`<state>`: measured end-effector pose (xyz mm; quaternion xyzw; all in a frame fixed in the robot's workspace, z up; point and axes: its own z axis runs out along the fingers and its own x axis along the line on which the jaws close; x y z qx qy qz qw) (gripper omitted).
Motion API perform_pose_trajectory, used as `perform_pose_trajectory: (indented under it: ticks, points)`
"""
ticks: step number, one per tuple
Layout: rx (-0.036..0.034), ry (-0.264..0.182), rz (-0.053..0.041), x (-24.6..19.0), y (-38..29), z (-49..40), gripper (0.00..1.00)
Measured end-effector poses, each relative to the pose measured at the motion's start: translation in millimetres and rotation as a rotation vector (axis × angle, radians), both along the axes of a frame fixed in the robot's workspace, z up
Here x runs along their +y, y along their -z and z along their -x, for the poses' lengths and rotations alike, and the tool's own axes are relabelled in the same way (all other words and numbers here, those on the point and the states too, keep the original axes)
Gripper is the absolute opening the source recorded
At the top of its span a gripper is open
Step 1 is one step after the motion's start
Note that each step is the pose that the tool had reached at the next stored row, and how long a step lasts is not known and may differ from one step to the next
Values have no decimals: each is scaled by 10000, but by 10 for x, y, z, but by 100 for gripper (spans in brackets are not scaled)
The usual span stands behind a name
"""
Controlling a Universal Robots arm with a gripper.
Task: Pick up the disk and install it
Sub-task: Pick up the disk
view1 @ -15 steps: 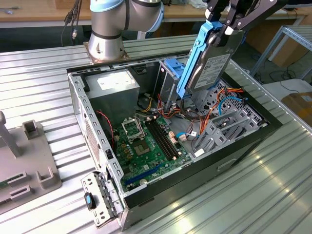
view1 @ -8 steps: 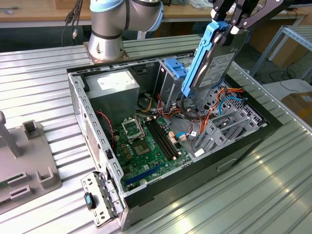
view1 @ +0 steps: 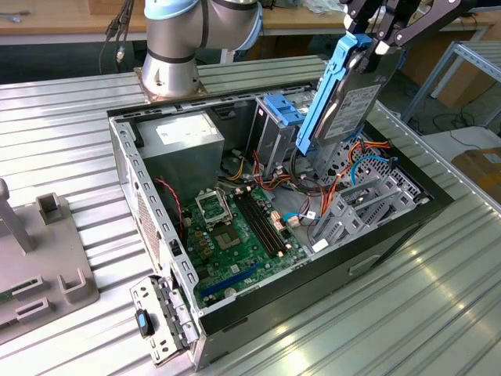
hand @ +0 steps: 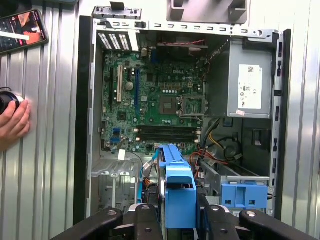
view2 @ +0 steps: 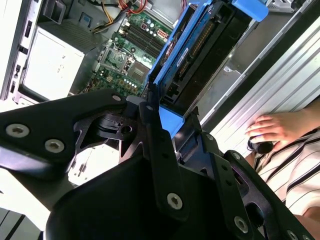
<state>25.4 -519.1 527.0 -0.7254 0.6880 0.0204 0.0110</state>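
Note:
The disk (view1: pixel 356 106) hangs tilted, nearly on edge, above the far right part of the open computer case (view1: pixel 149 180). Its silver face carries a white label, and a blue rail (view1: pixel 327 90) runs along its side. My gripper (view1: pixel 374 39) is shut on the disk's upper end. In the second wrist view the disk (view2: pixel 210 50) shows its dark underside between blue rails, with the black fingers (view2: pixel 155 135) clamped on it. In the first wrist view the blue-railed disk (hand: pixel 178 190) sits between the gripper's (hand: pixel 179 216) fingers, over the case's drive bay area (hand: pixel 120 185).
Inside the case lie a green motherboard (view1: pixel 235 227), a grey power supply box (view1: pixel 180 141) with a white sticker, a light-blue latch piece (view1: pixel 283 108) and coloured cables. A person's hand (hand: pixel 12 122) and a phone (hand: pixel 20 30) rest beside the case. A grey fixture (view1: pixel 39 258) stands at the exterior view's left.

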Motion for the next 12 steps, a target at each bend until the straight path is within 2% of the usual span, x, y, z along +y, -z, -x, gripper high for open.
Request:
perform_pose_trajectory:
  ticks: [8,12]
  points:
    - [0,-1,0,0,0,-4,36]
    - [0,-1,0,1,0,-50,36]
